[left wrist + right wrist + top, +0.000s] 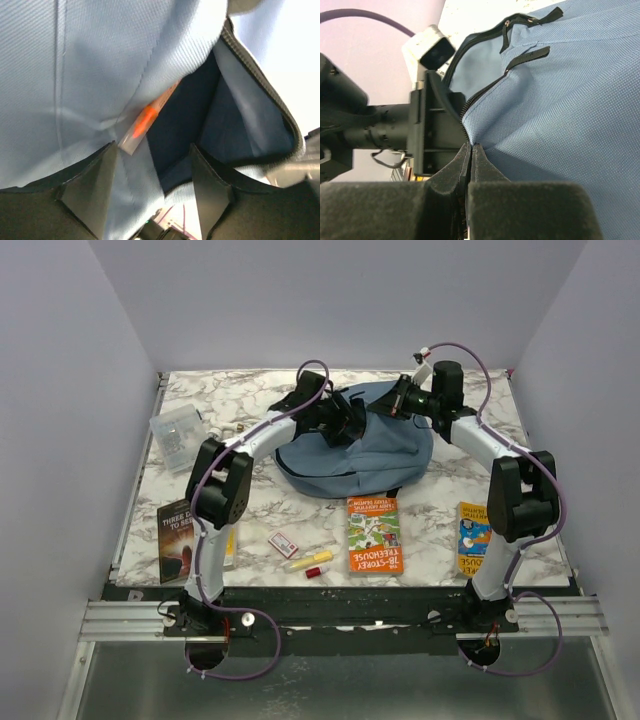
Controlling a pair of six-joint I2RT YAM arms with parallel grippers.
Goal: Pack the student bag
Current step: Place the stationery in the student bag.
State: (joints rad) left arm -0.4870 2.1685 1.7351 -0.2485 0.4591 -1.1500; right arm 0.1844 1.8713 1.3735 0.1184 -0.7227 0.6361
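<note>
marble table, treehouse book near student bag

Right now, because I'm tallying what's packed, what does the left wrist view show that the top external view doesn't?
Left wrist only: an orange pen at the dark open mouth of the student bag. Top external only: three books, small items and a clear box on the table. Both: the student bag and the left end effector.
</note>
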